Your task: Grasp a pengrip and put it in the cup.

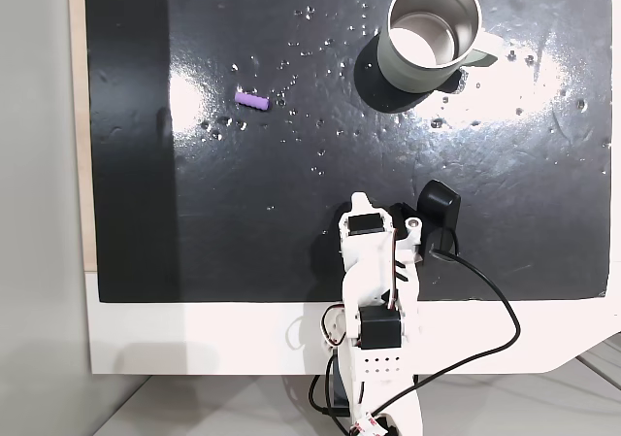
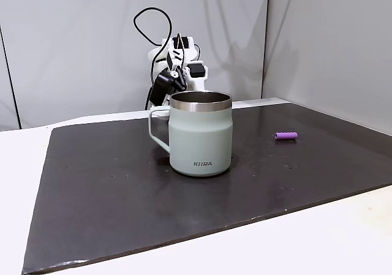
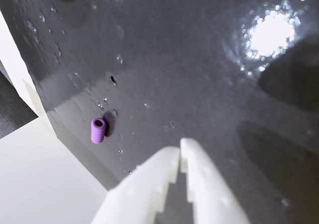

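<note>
With its white gripper (image 3: 180, 153) clenched and empty, the arm is at the approach step, needing to open over the purple pengrip (image 3: 98, 130) at the wrist view's left.

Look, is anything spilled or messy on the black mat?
Yes. Small shiny water droplets are scattered over the black mat, mostly between the purple pengrip and the cup. The cup stands upright, so nothing shows where they came from.

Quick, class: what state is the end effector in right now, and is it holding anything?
End effector: closed, white fingertips together, holding nothing; the small purple ribbed tube lies apart on the dark mat.
</note>
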